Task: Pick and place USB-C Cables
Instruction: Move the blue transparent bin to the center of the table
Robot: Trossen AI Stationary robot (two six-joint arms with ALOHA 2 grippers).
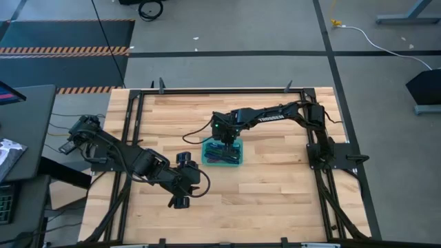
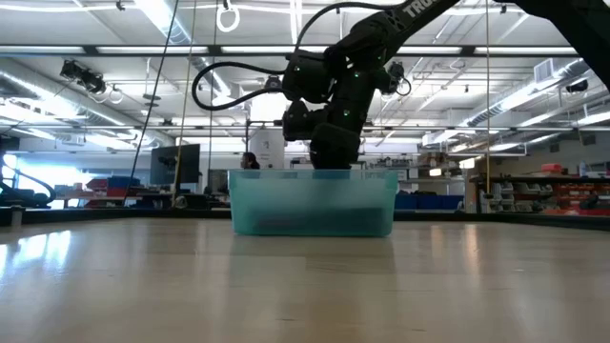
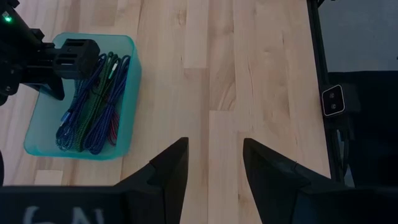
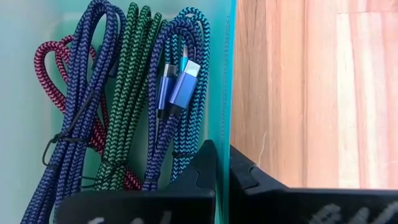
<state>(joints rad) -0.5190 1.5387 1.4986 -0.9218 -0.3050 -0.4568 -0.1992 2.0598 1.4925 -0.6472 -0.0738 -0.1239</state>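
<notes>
We find the right gripper point(image 1: 225, 142) directly above the teal tray point(image 1: 235, 162), its fingers point(image 4: 198, 175) pressed together over the tray's wall with only that thin translucent wall between them. The right wrist view alone shows this contact; in the low view the gripper point(image 2: 333, 157) merely dips behind the tray point(image 2: 313, 202) rim, and the contents read as a dark smear through the plastic.

Inside the tray, the USB-C cables point(image 4: 134, 93) lie side by side in long braided bundles: maroon point(image 4: 48, 62), blue-violet point(image 4: 84, 81), green point(image 4: 130, 87) and a blue-teal one point(image 4: 186, 99) against the wall, with two blue metal plugs point(image 4: 177, 84) resting on it. Black ties cinch the bundles. We cannot separate a fifth colour with certainty.

The left gripper point(image 3: 212, 163) hovers over bare table point(image 3: 261, 74) beside the tray point(image 3: 127, 99), fingers spread apart with nothing between them. From its view the cables point(image 3: 93, 102) fill most of the tray's floor.

The light wood plank table point(image 1: 275, 186) lies open on every side of the tray. A black frame point(image 1: 138, 103) borders the table edges, well apart from the tray.
</notes>
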